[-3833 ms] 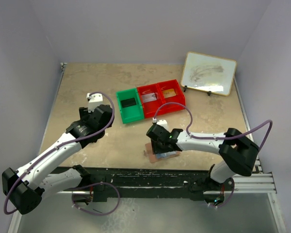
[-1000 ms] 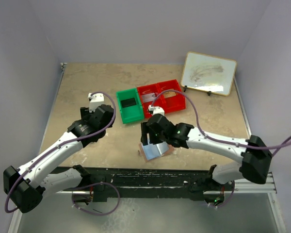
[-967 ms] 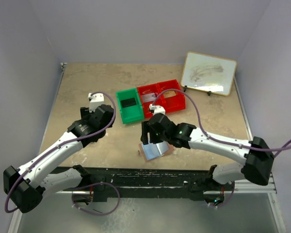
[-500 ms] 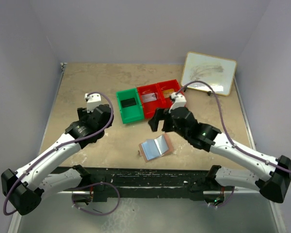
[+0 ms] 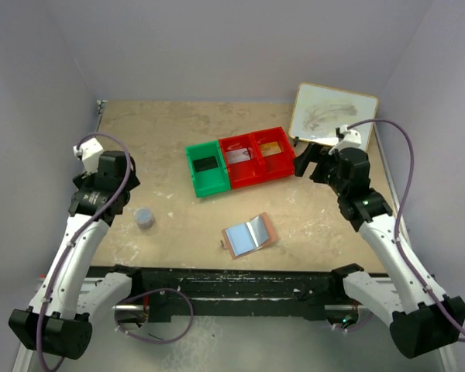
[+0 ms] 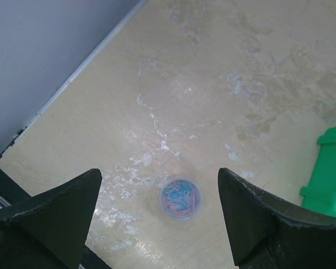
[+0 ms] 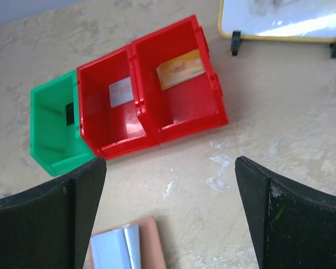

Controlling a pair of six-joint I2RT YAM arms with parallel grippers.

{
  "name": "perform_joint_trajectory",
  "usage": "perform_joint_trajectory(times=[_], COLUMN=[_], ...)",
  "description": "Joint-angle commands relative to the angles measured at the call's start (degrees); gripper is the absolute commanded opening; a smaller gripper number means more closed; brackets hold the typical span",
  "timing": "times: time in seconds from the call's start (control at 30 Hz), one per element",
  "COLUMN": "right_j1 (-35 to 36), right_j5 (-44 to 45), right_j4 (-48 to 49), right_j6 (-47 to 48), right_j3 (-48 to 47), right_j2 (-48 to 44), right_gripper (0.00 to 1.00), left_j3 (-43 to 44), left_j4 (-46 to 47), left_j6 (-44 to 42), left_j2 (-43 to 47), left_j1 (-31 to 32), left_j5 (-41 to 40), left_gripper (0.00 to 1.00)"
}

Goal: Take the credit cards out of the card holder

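No text, brand, number or sign can be read in any of the views. The gold-yellow card (image 7: pixel 180 69) in the right red bin (image 7: pixel 185 109) carries a small dark mark. The white-grey card (image 7: pixel 121 92) in the other red bin (image 7: pixel 109 120) has some faint print. Both are too small to read. The whiteboard (image 5: pixel 333 116) shows only grey smears.
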State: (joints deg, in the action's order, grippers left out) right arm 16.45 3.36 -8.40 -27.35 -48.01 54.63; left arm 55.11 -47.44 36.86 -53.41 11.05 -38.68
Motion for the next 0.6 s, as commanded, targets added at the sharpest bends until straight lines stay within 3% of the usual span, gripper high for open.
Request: perform_joint_trajectory(times=[0.0, 0.2, 0.57], right_j1=[-0.36, -0.36, -0.41], right_j5=[4.42, 8.68, 7.4], right_j4=[-3.63, -10.73, -17.53], right_j6=[8.46, 14.82, 18.2], right_j3=[-8.96, -21.36, -33.84], right_j2=[-5.34, -8.09, -9.09], right_gripper=[1.0, 1.0, 1.0], left_j3=[10.8, 23.82, 35.42], left_j4=[-6.27, -14.57, -8.62], left_j6=[0.13, 4.12, -1.55], left_j2=[-0.47, -2.53, 3.49], left_j1=[-0.85, -0.85, -0.85], left_j5=[-1.55, -8.32, -5.81], left_gripper=[0.82, 0.83, 0.83])
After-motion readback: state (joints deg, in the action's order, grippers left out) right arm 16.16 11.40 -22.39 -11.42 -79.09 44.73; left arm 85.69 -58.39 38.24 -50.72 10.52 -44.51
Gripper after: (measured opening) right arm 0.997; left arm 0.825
